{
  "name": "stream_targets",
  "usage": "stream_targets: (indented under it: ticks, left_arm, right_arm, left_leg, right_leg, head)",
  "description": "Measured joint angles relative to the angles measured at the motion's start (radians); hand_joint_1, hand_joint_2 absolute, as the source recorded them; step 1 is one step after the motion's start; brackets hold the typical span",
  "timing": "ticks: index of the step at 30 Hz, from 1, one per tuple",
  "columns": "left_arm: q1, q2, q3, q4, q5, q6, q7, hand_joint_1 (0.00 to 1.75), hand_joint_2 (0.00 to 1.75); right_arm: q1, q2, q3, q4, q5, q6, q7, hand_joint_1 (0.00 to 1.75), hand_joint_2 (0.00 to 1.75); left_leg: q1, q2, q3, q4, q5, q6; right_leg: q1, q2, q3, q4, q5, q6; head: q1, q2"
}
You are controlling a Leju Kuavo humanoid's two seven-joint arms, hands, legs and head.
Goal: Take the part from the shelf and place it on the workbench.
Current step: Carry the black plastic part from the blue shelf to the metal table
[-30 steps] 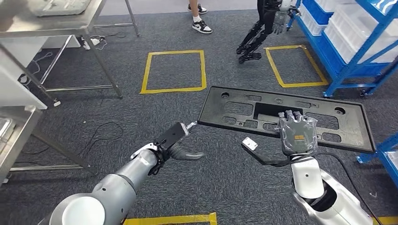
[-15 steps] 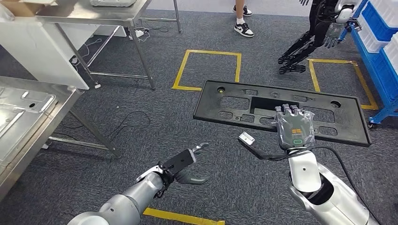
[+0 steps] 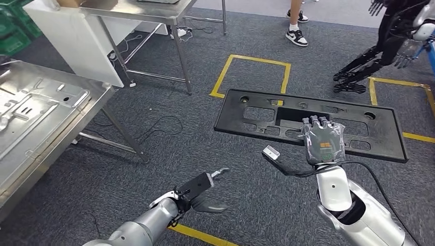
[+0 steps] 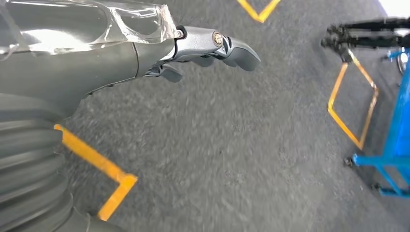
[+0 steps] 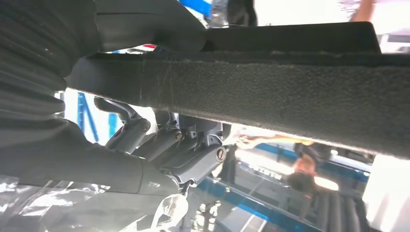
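Black moulded plastic panel [image 3: 313,123], long and rectangular with cut-out windows and round holes, is carried flat above the grey carpet floor [image 3: 169,138], at about 2 o'clock in the head view. Right hand [image 3: 322,139], wrapped in clear film, is clamped on the panel's near edge, dark fingers [image 3: 314,121] hooked over into the central opening. In the right wrist view the thumb lies against one face of the panel [image 5: 270,82] and the fingers [image 5: 159,142] curl against the other.

Left hand [image 3: 202,190] sits low at 6 o'clock, well apart from the panel, holding nothing; thumb and fingers are spread. The left wrist view confirms this, with the fingers [image 4: 212,46] extended over bare carpet.

Stainless steel workbench [image 3: 77,123] stands at 9 o'clock, bearing a pressed sheet-metal part [image 3: 31,110]. Yellow tape squares [image 3: 251,77] mark the floor at 12 o'clock. A person's black-and-white sneakers [image 3: 296,36] stand beyond them. A second dark robot [image 3: 395,41] stands at 1 o'clock.
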Motion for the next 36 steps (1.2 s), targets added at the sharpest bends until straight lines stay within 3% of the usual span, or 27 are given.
stream_targets:
  ticks: [2,3,5,6,8,9,10,11,13,15,17,18,19,21,22,24,25,27,29,31,33,34,36]
  left_arm:
    - [-0.014,0.000,-0.007,0.000,-0.001,-0.033,0.000,0.00,1.75]
    - [-0.018,0.000,-0.011,0.000,0.000,-0.042,0.000,0.00,1.75]
    - [-0.026,-0.001,-0.021,0.000,0.001,-0.058,0.000,0.00,1.75]
    - [-0.029,-0.002,-0.026,0.000,0.001,-0.066,0.000,0.00,1.75]
    - [-0.028,-0.004,-0.035,0.000,0.000,-0.072,0.000,0.00,1.75]
    - [-0.021,-0.004,-0.037,0.000,0.000,-0.068,0.000,0.00,1.75]
    - [-0.012,-0.004,-0.039,0.000,-0.001,-0.061,0.002,0.00,1.75]
    - [0.000,-0.004,-0.040,0.000,-0.001,-0.055,0.003,0.00,1.75]
    - [0.020,-0.003,-0.039,0.000,-0.001,-0.049,0.005,0.00,1.75]
    - [0.035,-0.003,-0.039,0.000,-0.002,-0.050,0.005,0.00,1.75]
    - [0.046,-0.002,-0.037,0.000,-0.002,-0.056,0.011,0.00,1.75]
    - [0.052,-0.001,-0.036,0.000,-0.002,-0.059,0.017,0.00,1.75]
    - [0.056,0.000,-0.034,0.000,-0.002,-0.059,0.027,0.00,1.75]
    - [0.065,0.001,-0.030,0.000,-0.002,-0.047,0.048,0.00,1.75]
    - [0.073,0.001,-0.028,0.000,0.005,-0.030,0.064,0.00,1.75]
    - [0.113,0.001,-0.011,0.000,0.063,0.053,0.140,0.00,1.75]
    - [0.147,0.003,0.010,0.000,0.103,0.110,0.193,0.00,1.75]
    - [0.226,0.017,0.076,0.000,0.152,0.188,0.269,0.00,1.75]
    - [0.289,0.038,0.152,0.001,0.145,0.202,0.286,0.00,1.75]
    - [0.322,0.051,0.220,0.001,0.128,0.208,0.297,0.00,1.75]
    - [0.341,0.056,0.284,0.001,0.107,0.218,0.311,0.00,1.75]
    - [0.350,0.059,0.315,0.001,0.097,0.223,0.315,0.00,1.75]
    - [0.363,0.062,0.372,0.001,0.081,0.230,0.319,0.00,1.75]
  right_arm:
    - [0.000,0.004,0.001,0.006,0.000,-0.006,-0.001,1.75,1.75]
    - [0.000,0.007,0.001,0.009,0.000,-0.007,-0.001,1.75,1.75]
    - [-0.003,0.010,0.001,0.014,0.000,-0.013,-0.002,1.75,1.75]
    - [-0.004,0.010,0.001,0.017,-0.001,-0.016,-0.002,1.75,1.75]
    - [-0.003,0.010,0.001,0.023,-0.001,-0.021,-0.003,1.75,1.75]
    - [-0.001,0.009,0.001,0.026,-0.002,-0.021,-0.003,1.75,1.75]
    - [0.001,0.009,0.001,0.028,-0.002,-0.021,-0.003,1.75,1.75]
    - [0.003,0.008,0.001,0.029,-0.003,-0.021,-0.001,1.75,1.75]
    - [0.001,0.003,0.002,0.031,-0.009,-0.020,0.002,1.75,1.75]
    - [-0.001,-0.001,0.003,0.034,-0.017,-0.019,0.004,1.75,1.75]
    - [0.000,-0.001,0.004,0.037,-0.020,-0.019,0.004,1.75,1.75]
    - [0.001,-0.002,0.005,0.038,-0.020,-0.019,0.004,1.75,1.75]
    - [0.001,-0.002,0.005,0.039,-0.020,-0.020,0.004,1.75,1.75]
    - [-0.002,-0.004,0.005,0.041,-0.019,-0.024,0.001,1.75,1.75]
    - [-0.004,-0.004,0.005,0.042,-0.018,-0.027,-0.003,1.75,1.75]
    - [-0.006,0.001,0.007,0.045,-0.018,-0.030,-0.016,1.75,1.75]
    - [-0.008,0.007,0.009,0.048,-0.018,-0.028,-0.022,1.75,1.75]
    - [-0.015,0.021,0.014,0.055,-0.018,-0.022,-0.027,1.75,1.75]
    - [-0.022,0.029,0.016,0.060,-0.018,-0.016,-0.023,1.75,1.75]
    - [-0.025,0.031,0.016,0.065,-0.017,-0.012,-0.019,1.75,1.75]
    - [-0.028,0.038,0.019,0.068,-0.017,-0.010,-0.017,1.75,1.75]
    - [-0.030,0.042,0.020,0.071,-0.017,-0.009,-0.018,1.75,1.75]
    - [-0.033,0.047,0.022,0.074,-0.017,-0.008,-0.018,1.75,1.75]
  left_leg:
    - [0.001,-0.021,0.011,-0.020,0.006,0.007]
    - [0.005,-0.036,0.023,-0.035,0.013,0.007]
    - [0.019,-0.060,0.047,-0.061,0.026,0.007]
    - [0.025,-0.072,0.051,-0.064,0.028,0.006]
    - [0.033,-0.100,0.053,-0.064,0.028,0.006]
    - [0.038,-0.116,0.053,-0.062,0.027,0.003]
    - [0.044,-0.133,0.053,-0.058,0.024,-0.002]
    - [0.051,-0.150,0.052,-0.050,0.020,-0.009]
    - [0.063,-0.181,0.041,-0.019,0.002,-0.033]
    - [0.066,-0.204,0.020,0.008,-0.009,-0.050]
    - [0.067,-0.220,0.008,0.011,-0.006,-0.057]
    - [0.065,-0.207,0.002,0.014,-0.008,-0.059]
    - [0.063,-0.180,-0.009,0.034,-0.018,-0.063]
    - [0.061,-0.106,-0.058,0.135,-0.064,-0.068]
    - [0.062,-0.086,-0.094,0.208,-0.095,-0.067]
    - [0.059,-0.074,-0.149,0.316,-0.131,-0.058]
    - [0.054,-0.073,-0.150,0.318,-0.124,-0.051]
    - [0.034,-0.063,-0.090,0.205,-0.061,-0.032]
    - [0.007,-0.021,-0.015,0.064,-0.010,-0.010]
    - [-0.008,-0.001,0.017,0.000,-0.003,0.002]
    - [-0.005,-0.026,0.032,-0.027,0.002,0.005]
    - [-0.001,-0.039,0.042,-0.039,0.005,0.005]
    - [0.015,-0.063,0.060,-0.057,0.013,0.005]
  right_leg:
    - [0.002,-0.022,0.007,-0.008,-0.003,0.003]
    - [0.001,-0.010,0.011,-0.007,-0.007,0.005]
    - [0.000,0.054,-0.005,0.045,-0.039,0.011]
    - [-0.003,0.090,-0.031,0.102,-0.064,0.015]
    - [-0.007,0.115,-0.099,0.223,-0.107,0.026]
    - [-0.011,0.116,-0.118,0.249,-0.106,0.032]
    - [-0.016,0.116,-0.118,0.235,-0.085,0.040]
    - [-0.023,0.120,-0.098,0.185,-0.049,0.049]
    - [-0.041,0.162,-0.040,0.059,0.008,0.073]
    - [-0.049,0.193,-0.020,0.011,0.014,0.068]
    - [-0.047,0.170,-0.027,0.017,0.012,0.045]
    - [-0.045,0.157,-0.027,0.017,0.013,0.038]
    - [-0.042,0.145,-0.027,0.017,0.013,0.032]
    - [-0.033,0.123,-0.025,0.016,0.012,0.022]
    - [-0.027,0.111,-0.024,0.016,0.010,0.020]
    - [-0.015,0.087,-0.019,0.016,0.004,0.015]
    - [-0.010,0.075,-0.014,0.016,0.000,0.014]
    - [-0.004,0.055,0.003,0.015,-0.012,0.011]
    - [-0.001,0.033,0.020,0.006,-0.020,0.008]
    - [0.001,0.006,0.027,-0.003,-0.023,0.008]
    - [0.002,-0.011,0.034,-0.007,-0.029,0.011]
    - [0.001,0.005,0.036,0.001,-0.036,0.012]
    - [-0.002,0.071,0.006,0.077,-0.074,0.017]
  head:
    - [0.000,0.000]
    - [0.000,0.000]
    - [0.001,0.000]
    - [0.001,0.000]
    - [0.002,0.000]
    - [0.002,0.000]
    - [0.002,0.000]
    - [0.002,0.000]
    - [0.002,0.000]
    - [0.003,0.000]
    - [0.002,0.000]
    - [0.002,0.000]
    - [0.002,0.000]
    - [0.001,0.000]
    - [0.001,0.000]
    - [0.000,0.000]
    - [0.000,0.000]
    - [0.000,0.000]
    - [0.000,0.000]
    - [0.000,0.000]
    - [0.001,0.000]
    - [0.001,0.000]
    - [0.001,0.000]
